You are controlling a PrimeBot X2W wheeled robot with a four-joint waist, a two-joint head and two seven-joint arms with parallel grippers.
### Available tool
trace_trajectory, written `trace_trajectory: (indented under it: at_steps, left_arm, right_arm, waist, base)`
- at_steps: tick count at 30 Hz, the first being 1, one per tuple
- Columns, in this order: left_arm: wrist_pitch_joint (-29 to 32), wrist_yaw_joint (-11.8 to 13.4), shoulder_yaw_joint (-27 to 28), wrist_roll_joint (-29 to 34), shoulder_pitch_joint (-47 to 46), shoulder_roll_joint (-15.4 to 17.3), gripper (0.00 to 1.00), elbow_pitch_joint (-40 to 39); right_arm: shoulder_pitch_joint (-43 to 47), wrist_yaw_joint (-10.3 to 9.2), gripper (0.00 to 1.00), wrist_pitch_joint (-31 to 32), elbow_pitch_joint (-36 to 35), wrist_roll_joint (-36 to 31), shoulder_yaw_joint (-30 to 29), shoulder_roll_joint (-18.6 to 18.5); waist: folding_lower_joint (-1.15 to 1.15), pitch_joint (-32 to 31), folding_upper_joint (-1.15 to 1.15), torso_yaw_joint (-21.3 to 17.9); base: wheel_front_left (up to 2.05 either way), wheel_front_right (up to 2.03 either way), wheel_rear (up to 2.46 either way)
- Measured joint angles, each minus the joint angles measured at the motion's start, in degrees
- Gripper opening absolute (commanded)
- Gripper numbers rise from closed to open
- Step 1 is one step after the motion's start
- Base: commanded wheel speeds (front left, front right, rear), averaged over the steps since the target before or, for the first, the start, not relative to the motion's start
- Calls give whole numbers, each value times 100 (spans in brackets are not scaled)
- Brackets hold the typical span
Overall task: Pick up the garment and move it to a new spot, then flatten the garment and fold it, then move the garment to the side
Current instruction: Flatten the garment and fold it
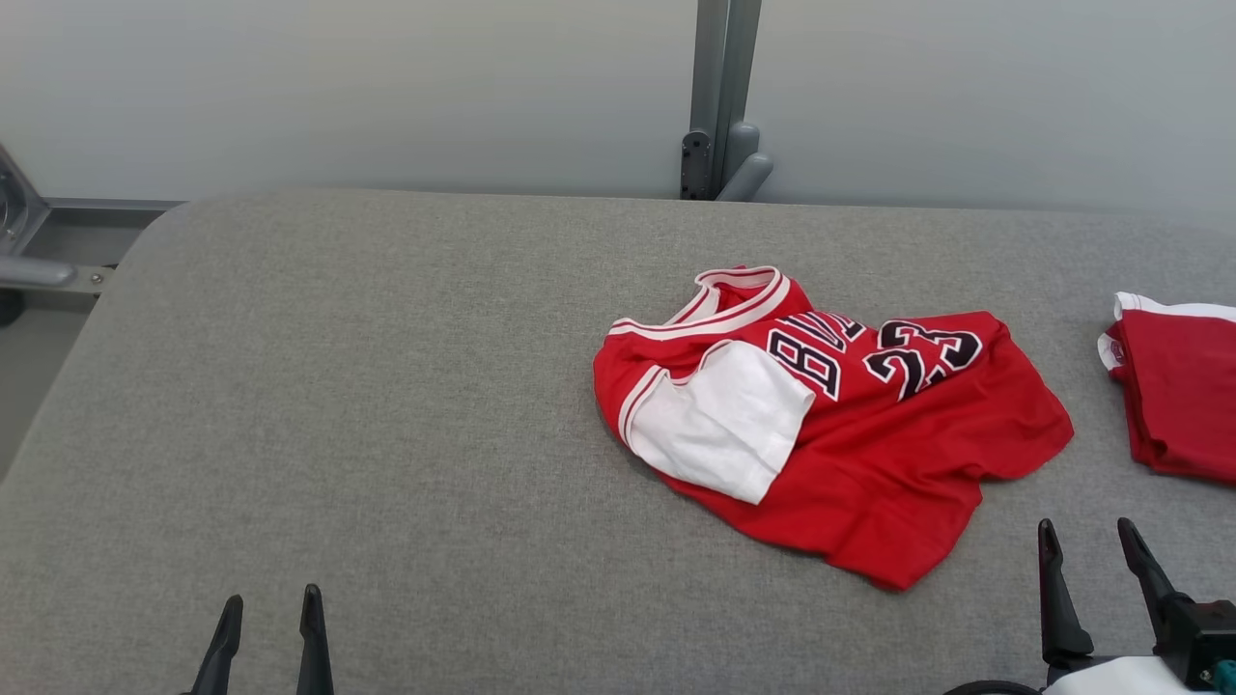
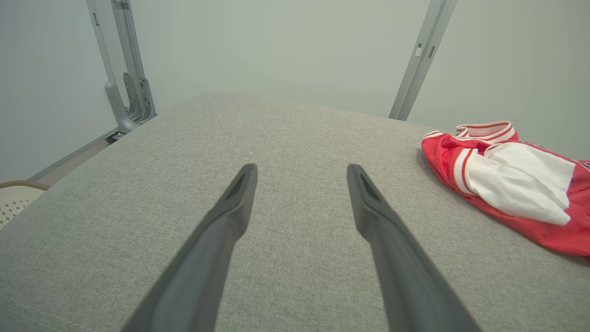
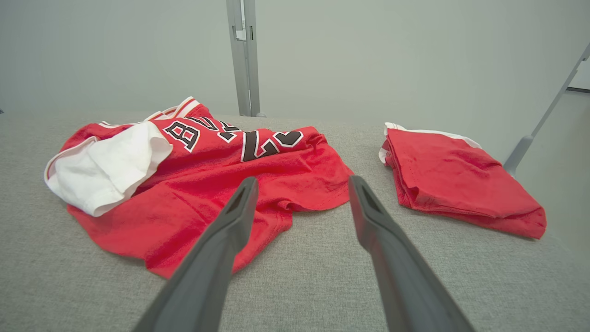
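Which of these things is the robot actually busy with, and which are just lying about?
For the job:
crumpled red jersey, white sleeve showing, not yet folded
grey padded table under it

Just lying about:
folded red garment at the table's right edge
grey metal post behind the table

wall (image 1: 386, 87): pale grey, plain | post (image 1: 726, 87): grey metal, upright | table (image 1: 338, 386): grey fabric top

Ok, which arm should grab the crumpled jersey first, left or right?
Right, I'd say. The right gripper stands open just short of the jersey, by its near hem; the left gripper, also open, sits far off across the grey tabletop.
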Motion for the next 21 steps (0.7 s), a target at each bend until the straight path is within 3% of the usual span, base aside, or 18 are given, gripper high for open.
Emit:
trace_trajectory:
  at_steps: [21]
  left_arm:
    - [0, -8, -235, -13, -63, 9, 100, -4]
  right_arm:
    - [-31, 0, 100, 0, -25, 20, 140, 0]
  waist:
    - [0, 68, 0, -151]
  base:
    - [0, 0, 0]
